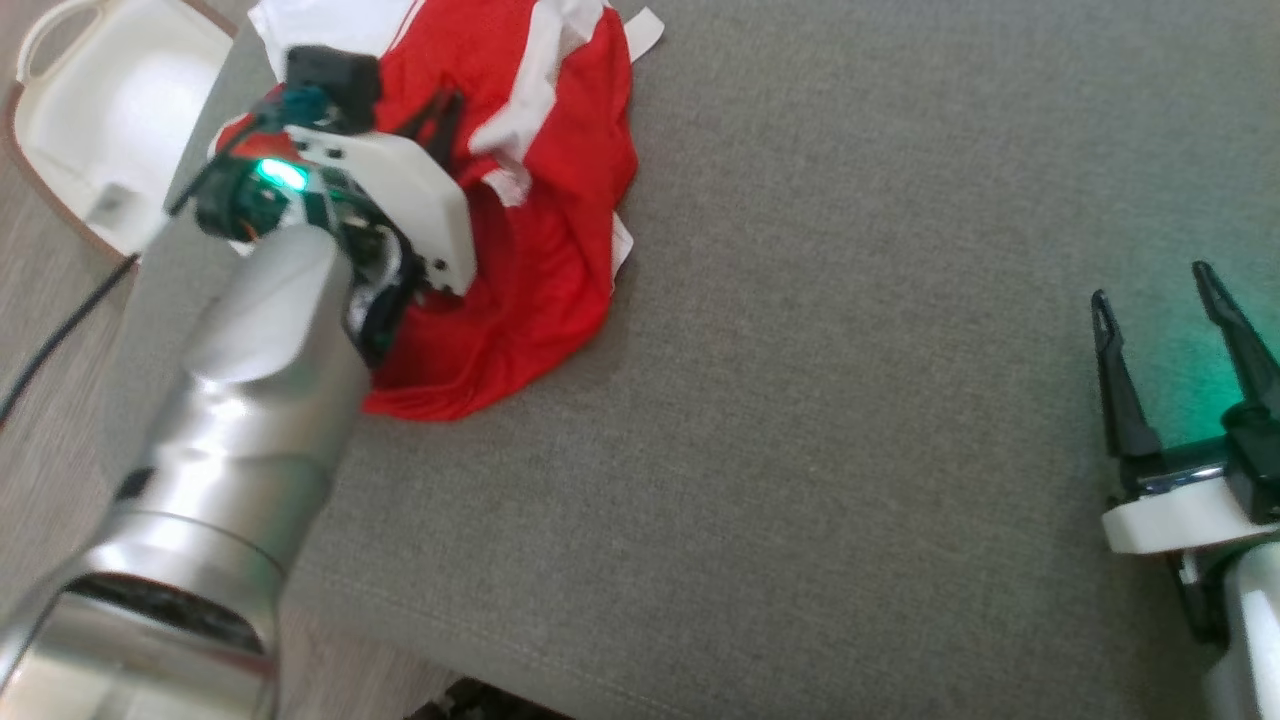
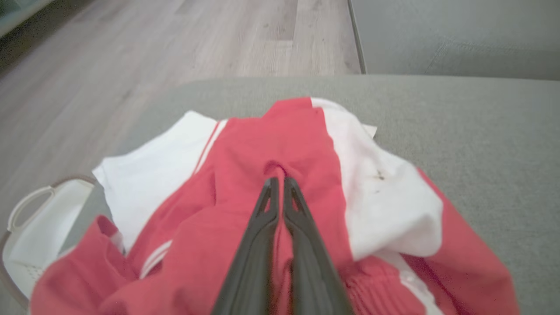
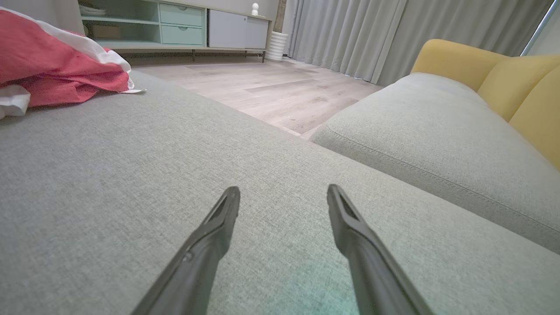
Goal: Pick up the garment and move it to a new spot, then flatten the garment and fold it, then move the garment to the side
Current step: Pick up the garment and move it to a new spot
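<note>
The garment (image 1: 560, 200), red with white sleeves and striped trim, lies crumpled in a heap at the upper left of the grey cushion (image 1: 800, 400). My left gripper (image 1: 440, 115) reaches into the heap from the left. In the left wrist view its two dark fingers are pressed together with a pinch of red cloth of the garment (image 2: 306, 144) between the tips of the left gripper (image 2: 278, 181). My right gripper (image 1: 1150, 285) hovers open over bare cushion at the lower right, far from the garment (image 3: 61, 65); the right gripper (image 3: 283, 197) has nothing between its fingers.
A white plastic basket (image 1: 110, 120) stands on the wooden floor off the cushion's upper left corner. A black cable (image 1: 70, 320) trails from the left wrist. A second grey seat with yellow backs (image 3: 437, 131) lies beyond a gap of floor.
</note>
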You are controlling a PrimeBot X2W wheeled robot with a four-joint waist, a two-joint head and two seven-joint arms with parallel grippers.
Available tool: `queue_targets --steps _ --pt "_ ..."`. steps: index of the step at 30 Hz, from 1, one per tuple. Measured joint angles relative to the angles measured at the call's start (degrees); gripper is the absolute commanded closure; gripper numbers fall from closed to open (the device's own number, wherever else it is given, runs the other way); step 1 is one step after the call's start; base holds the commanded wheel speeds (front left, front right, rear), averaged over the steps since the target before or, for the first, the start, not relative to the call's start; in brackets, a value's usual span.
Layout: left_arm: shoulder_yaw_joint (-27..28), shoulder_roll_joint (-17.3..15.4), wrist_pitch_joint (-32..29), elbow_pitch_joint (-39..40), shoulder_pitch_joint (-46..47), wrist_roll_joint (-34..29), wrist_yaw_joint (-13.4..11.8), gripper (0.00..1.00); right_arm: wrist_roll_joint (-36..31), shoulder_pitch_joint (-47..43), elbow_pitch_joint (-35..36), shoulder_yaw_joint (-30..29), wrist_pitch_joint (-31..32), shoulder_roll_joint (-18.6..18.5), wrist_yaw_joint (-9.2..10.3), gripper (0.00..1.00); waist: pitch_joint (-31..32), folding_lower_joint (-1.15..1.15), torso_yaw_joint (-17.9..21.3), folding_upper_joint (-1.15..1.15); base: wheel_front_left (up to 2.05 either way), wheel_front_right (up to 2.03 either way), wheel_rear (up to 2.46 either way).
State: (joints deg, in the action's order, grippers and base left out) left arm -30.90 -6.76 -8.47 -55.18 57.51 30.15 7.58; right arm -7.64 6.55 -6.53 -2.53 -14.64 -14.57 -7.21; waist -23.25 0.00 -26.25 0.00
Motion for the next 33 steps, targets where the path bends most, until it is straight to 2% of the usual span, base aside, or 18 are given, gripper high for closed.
queue_targets --steps 7,15,25,33 --pt "-5.1 -5.8 6.2 3.8 4.5 3.1 0.0 1.0 0.1 -0.2 -1.4 0.4 0.0 4.5 0.0 0.0 5.5 -0.01 1.4 0.0 0.0 0.0 0.0" --pt "-11.3 -10.9 7.5 12.4 7.8 4.7 0.0 1.0 1.1 -1.0 -1.8 -0.1 0.0 8.8 0.0 0.0 12.2 -0.02 5.5 0.0 0.0 0.0 0.0" --pt "-18.5 -14.2 4.4 26.0 10.3 8.1 0.0 1.0 2.6 -3.8 -1.5 -0.6 0.0 11.5 -0.01 0.0 17.2 -0.01 17.9 0.0 0.0 0.0 0.0" --pt "-22.9 -14.4 3.1 29.4 9.6 10.0 0.0 1.0 7.6 -3.5 -0.8 3.2 0.0 11.8 -0.01 0.0 17.8 -0.01 30.2 0.0 0.0 0.0 0.0"
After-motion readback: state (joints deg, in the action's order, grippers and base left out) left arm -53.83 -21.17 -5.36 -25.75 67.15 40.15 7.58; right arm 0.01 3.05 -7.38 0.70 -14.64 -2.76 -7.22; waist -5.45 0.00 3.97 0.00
